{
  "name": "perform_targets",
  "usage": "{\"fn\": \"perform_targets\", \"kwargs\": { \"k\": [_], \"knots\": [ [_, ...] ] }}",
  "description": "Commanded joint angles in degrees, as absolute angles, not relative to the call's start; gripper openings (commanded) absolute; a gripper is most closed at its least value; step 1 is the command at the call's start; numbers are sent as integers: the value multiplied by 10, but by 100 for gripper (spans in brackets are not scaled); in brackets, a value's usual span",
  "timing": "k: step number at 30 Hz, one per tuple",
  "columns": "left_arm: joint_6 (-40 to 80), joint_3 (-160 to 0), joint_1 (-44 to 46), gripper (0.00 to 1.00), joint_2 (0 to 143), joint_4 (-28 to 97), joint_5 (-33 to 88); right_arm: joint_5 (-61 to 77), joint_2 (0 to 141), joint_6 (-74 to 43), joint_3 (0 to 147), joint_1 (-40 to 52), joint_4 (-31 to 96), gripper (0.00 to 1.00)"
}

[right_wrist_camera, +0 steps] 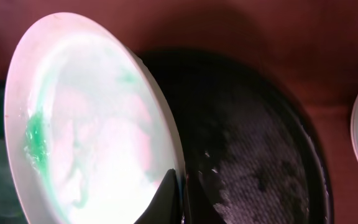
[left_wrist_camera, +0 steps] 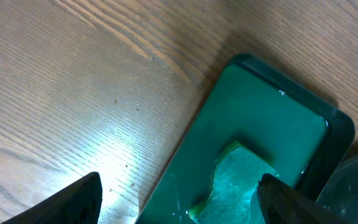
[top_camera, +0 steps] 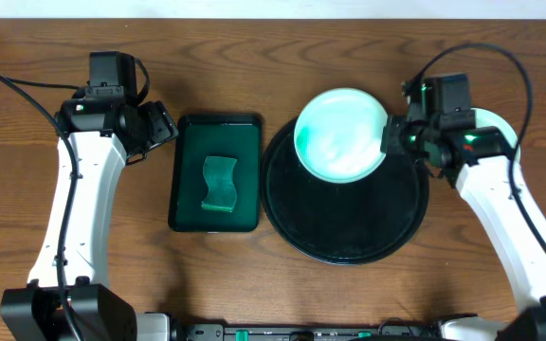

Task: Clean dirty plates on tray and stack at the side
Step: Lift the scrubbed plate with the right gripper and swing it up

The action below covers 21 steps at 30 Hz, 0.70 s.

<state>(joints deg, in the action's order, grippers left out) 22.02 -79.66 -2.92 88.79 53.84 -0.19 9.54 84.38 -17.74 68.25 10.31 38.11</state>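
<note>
- Wooden table [top_camera: 254, 38], overhead view: the black tray [top_camera: 349, 227] sits right of centre. The green tray [top_camera: 240, 142] lies at its 9 o'clock with a sponge [top_camera: 220, 183] inside.
- The plate [top_camera: 339, 133] is over the black tray's 12 o'clock rim. The right claw [top_camera: 391, 137] is clenched on the plate's 3 o'clock edge.
- The left claw [top_camera: 164, 125] is released and holds nothing, near the green tray's 10 o'clock corner.
- A second plate [top_camera: 500, 121] shows at the far 3 o'clock side, mostly hidden behind the right arm. Whether it is one plate or a stack cannot be told.
- Left wrist view: the fingers [left_wrist_camera: 79, 199] stand wide apart, with the sponge low between them. The frame cuts off the sponge's lower part.
- Right wrist view: the plate is tilted, with a green smear [right_wrist_camera: 36, 140] at its 9 o'clock. Only the fingertips show at 6 o'clock. Whether the plate's far edge rests on the black tray cannot be told.
- Step in hand, as judged: presenting the plate for wiping. Hold the rim pinch firm, since the grip is thin. Keep the plate over the black tray to catch drips. Lower the left claw squarely over the sponge before closing.
</note>
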Motion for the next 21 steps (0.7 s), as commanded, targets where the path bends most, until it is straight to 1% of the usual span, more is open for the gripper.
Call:
{"fn": "perform_targets", "kwargs": {
  "k": [1, 5, 8, 16, 21],
  "knots": [
    [215, -801, -32, 80, 891, 542, -5, 117, 834, -217, 719, 123, 383, 1],
    [215, -801, -32, 80, 891, 542, -5, 109, 834, -253, 726, 161, 353, 1],
    [215, -801, -32, 80, 891, 542, -5, 66, 846, -277, 726, 206, 324, 1],
    [215, -801, -32, 80, 891, 542, -5, -115, 914, -287, 726, 350, 250, 1],
    [215, -801, -32, 80, 891, 542, -5, -240, 961, -283, 726, 419, 199, 1]
  ]
}}
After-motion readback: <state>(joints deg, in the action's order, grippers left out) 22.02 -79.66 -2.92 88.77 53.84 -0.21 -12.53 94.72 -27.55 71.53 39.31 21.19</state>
